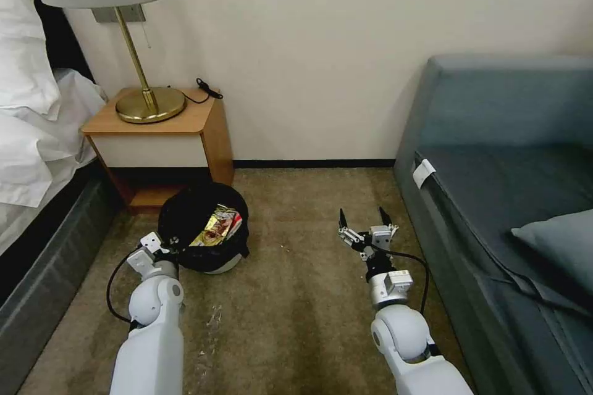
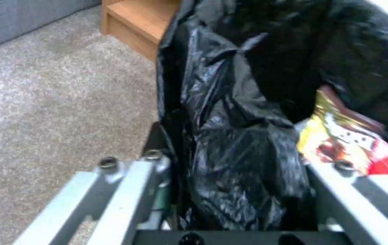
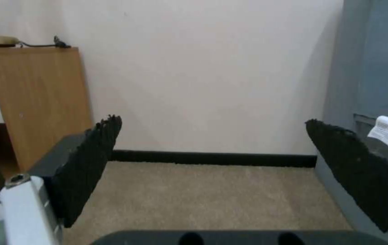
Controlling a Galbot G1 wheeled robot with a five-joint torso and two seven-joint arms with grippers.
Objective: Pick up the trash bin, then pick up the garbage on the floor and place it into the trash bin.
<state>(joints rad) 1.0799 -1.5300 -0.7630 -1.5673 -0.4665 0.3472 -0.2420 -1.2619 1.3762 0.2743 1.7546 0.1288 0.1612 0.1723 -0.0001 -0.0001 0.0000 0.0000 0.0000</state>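
My left jaws are pinching the bagged rim of the trash bin (image 1: 204, 231), one finger inside and one outside, as my left wrist view is showing with the crinkled black liner (image 2: 244, 160) bunched between the metal finger links; my right jaws are standing spread wide with nothing between them. My left gripper (image 1: 168, 242) is sitting at the near left edge of the bin, low over the carpet (image 1: 296, 296), and the bin is tilting a little toward me in front of the wooden nightstand (image 1: 167, 129). Inside the bin, garbage is lying against the liner: a gold-brown wrapper (image 1: 213, 228) and, touching it, a red-and-white packet (image 1: 231, 221); my left wrist view is showing the printed yellow and red packaging (image 2: 353, 143) just beside one finger. My right gripper (image 1: 367, 217) is hovering over bare carpet between the bin and the blue-grey sofa (image 1: 513, 154), well apart from the bin, its black padded fingertips (image 3: 89, 163) pointing toward the wall (image 1: 321, 43). A brass lamp (image 1: 145, 99) is standing on the nightstand, with white bedding (image 1: 31, 117) to its left.
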